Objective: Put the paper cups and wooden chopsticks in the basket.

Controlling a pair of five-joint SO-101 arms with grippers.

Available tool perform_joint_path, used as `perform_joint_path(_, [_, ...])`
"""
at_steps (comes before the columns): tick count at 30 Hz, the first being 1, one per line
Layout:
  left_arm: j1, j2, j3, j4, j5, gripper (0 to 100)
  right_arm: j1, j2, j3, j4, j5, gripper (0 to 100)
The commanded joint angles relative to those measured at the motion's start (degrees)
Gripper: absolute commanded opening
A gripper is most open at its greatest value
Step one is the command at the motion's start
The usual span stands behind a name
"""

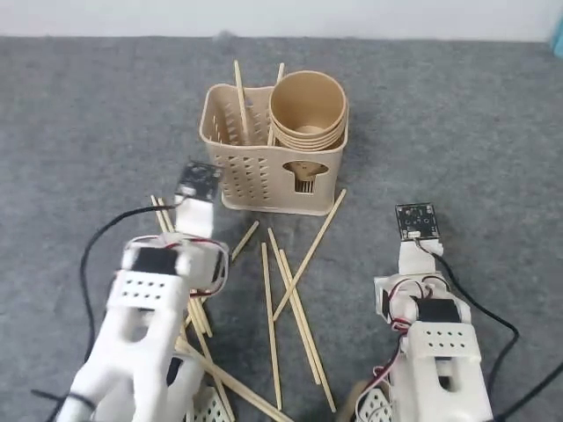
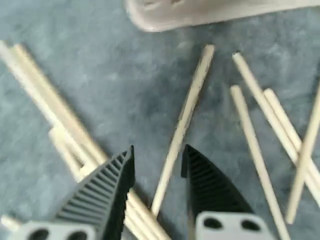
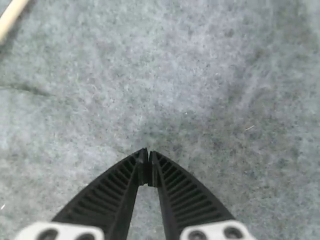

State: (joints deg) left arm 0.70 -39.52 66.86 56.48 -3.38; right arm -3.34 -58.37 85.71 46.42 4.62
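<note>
the left tool [image 2: 158, 150] is being held low over the tabletop [image 2: 125, 85] with its jaws apart, and nothing is being clamped yet. one wooden chopstick [image 2: 184, 120] is being straddled: its near end is lying in the gap between the jaws, and its far end is pointing toward the basket [image 2: 210, 12] just ahead of the tool. the step in hand is judged to be the pick of this stick. it is probably best done by lowering the tool until the jaws are flanking the stick right at the felt, then closing them slowly, so that the stick is being squeezed across its width and not nudged away. care is being called for with the neighbouring sticks [image 2: 55, 120], which are lying touching or just beside one jaw and could be caught along with it.

the right tool [image 3: 149, 154] is being kept with its jaws pressed together on nothing, over bare grey felt.

the loose chopsticks [image 1: 299, 303] are pale, slim and smooth, scattered and crossing between the two arms, so rolling is to be expected. the paper cups [image 1: 307, 110] are tan, nested in a stack, and are already standing in the basket beside two upright sticks [image 1: 239, 97]
</note>
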Motion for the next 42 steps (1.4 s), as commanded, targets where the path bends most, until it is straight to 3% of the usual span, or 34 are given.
perform_joint_path(1, [2.9,7.21,-1.36,-7.38,-0.18,15,-0.04,-1.27,-0.62,0.57,0.88,0.6])
perform_joint_path(11, [2.99,32.18,-14.73,-7.74,1.58,14,-0.04,-1.27,-0.53,0.57,0.97,0.6])
perform_joint_path(18, [4.04,33.49,-16.22,-2.46,1.23,14,0.04,-1.27,-0.7,0.57,1.05,0.6])
perform_joint_path(23, [8.7,34.02,-16.22,2.73,1.23,0,0.13,-1.27,-0.79,0.57,1.05,0.6])
perform_joint_path(29, [13.63,33.41,-13.76,5.01,1.58,1,0.22,-1.27,-0.79,0.57,1.05,0.6])
perform_joint_path(34, [13.19,26.81,-14.55,9.41,1.14,1,0.22,-1.27,-0.79,0.57,1.14,0.6])
perform_joint_path(42, [10.81,-3.25,-15.43,22.15,-4.92,1,0.31,-1.27,-0.88,0.57,1.14,0.6])
